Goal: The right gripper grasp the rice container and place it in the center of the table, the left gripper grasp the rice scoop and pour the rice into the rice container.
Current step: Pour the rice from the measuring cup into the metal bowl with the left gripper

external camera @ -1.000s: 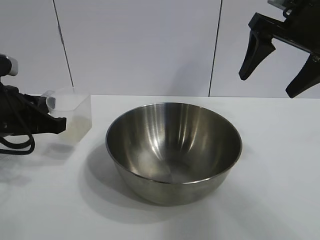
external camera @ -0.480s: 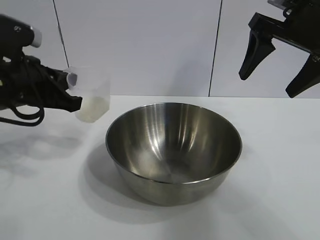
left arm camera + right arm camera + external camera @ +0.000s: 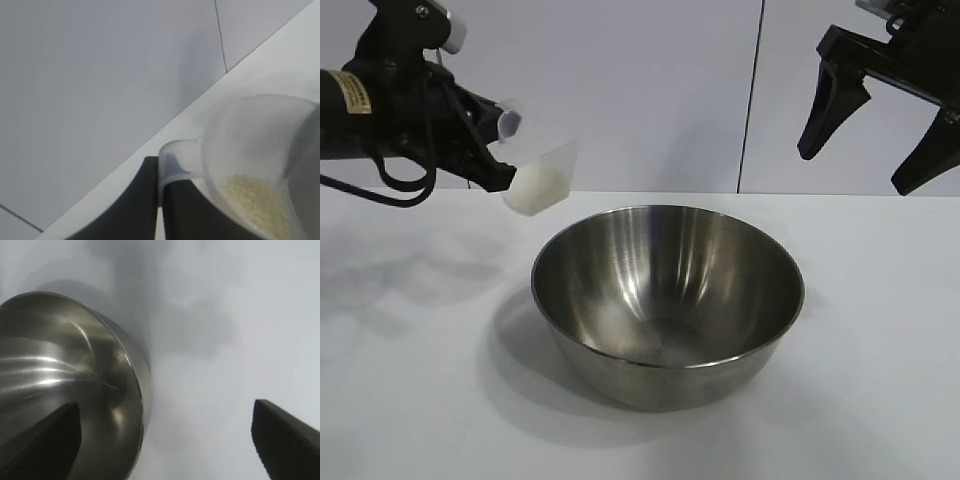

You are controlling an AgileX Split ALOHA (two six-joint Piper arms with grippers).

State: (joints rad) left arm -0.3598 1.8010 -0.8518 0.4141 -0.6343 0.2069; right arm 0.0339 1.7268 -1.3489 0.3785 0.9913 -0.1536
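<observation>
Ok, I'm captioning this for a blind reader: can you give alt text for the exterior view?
The left gripper holds the rice scoop, tilted with rice inside, in the air left of the rice container, which sits empty on the table. The right gripper hangs open at upper right.

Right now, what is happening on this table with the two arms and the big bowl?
The left gripper is shut on the handle of a small clear plastic scoop with rice in it. It holds the scoop tilted in the air, just beyond the left rim of the steel bowl. The bowl stands in the middle of the white table, and no rice shows in it yet. The right gripper hangs open above the bowl's right side, holding nothing.
</observation>
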